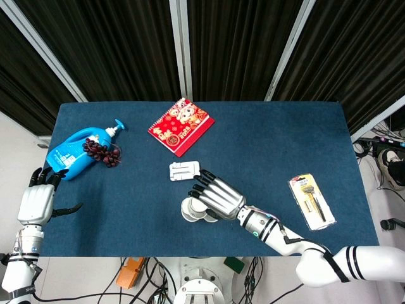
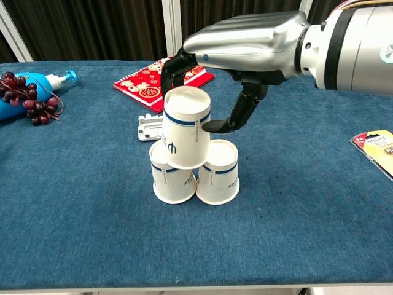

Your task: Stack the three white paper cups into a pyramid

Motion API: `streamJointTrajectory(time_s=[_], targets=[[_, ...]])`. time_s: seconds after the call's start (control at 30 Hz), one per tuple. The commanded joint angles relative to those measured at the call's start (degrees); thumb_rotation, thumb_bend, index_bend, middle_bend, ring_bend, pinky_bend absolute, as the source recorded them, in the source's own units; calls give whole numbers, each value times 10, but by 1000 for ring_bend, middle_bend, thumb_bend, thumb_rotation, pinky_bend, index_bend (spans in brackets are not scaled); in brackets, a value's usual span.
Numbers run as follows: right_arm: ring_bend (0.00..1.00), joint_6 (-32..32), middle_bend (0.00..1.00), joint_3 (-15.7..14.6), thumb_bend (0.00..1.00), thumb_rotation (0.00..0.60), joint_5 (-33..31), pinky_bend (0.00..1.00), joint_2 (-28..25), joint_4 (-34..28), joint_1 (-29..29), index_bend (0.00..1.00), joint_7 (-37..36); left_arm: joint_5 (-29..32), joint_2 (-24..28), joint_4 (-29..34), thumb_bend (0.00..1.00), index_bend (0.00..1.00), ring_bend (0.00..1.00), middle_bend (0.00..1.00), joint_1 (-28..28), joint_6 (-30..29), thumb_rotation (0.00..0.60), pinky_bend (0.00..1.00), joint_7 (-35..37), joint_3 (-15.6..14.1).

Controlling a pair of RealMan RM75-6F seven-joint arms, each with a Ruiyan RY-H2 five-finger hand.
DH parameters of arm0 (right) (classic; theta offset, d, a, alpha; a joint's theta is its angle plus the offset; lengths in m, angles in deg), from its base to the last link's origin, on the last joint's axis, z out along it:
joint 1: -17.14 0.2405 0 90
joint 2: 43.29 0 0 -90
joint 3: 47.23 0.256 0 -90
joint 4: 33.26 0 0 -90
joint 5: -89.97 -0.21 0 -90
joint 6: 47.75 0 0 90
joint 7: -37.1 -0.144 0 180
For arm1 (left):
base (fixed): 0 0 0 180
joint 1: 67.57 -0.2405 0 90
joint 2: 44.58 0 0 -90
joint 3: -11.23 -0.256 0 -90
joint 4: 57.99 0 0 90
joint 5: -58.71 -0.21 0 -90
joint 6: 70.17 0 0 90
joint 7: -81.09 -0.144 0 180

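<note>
R hand (image 2: 239,67) grips top cup (image 2: 186,126)

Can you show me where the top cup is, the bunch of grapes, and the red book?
Top white paper cup (image 2: 186,128), chest view, its side wall.
Dark purple grape bunch (image 2: 26,96), chest view, the cluster's middle.
Red square notebook (image 1: 181,126), head view, its cover.

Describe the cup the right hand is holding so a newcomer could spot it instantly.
On the blue table, near the front edge, two upside-down base cups stand side by side. The held cup is the one raised above them, in the right hand.
</note>
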Motion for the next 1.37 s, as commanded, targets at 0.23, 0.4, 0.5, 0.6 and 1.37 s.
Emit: streamJointTrajectory(time_s=[0.23, 0.4, 0.5, 0.6, 1.37], targets=[[139, -7, 372, -8, 520, 600, -17, 138, 1, 1, 7, 279, 5, -5, -2, -5, 111, 171, 79, 250, -2, 3, 448, 19, 7, 2], [132, -11, 349, -13, 520, 600, -19, 131, -1, 0, 9, 247, 5, -6, -3, -6, 112, 171, 79, 250, -3, 4, 448, 19, 8, 3], [125, -15, 325, -16, 520, 600, -19, 117, -4, -2, 9, 208, 4, -5, -3, -6, 112, 171, 79, 247, -4, 6, 448, 19, 7, 4], [111, -38, 290, -16, 520, 600, -6, 108, -16, -8, -2, 149, -3, -4, 0, -7, 111, 171, 78, 238, -5, 5, 448, 19, 8, 6], [2, -393, 117, -135, 179, 600, 107, 56, -141, 167, -390, 0, -368, -66, 0, -84, 112, 171, 71, 238, -55, -78, 497, 19, 98, -1]])
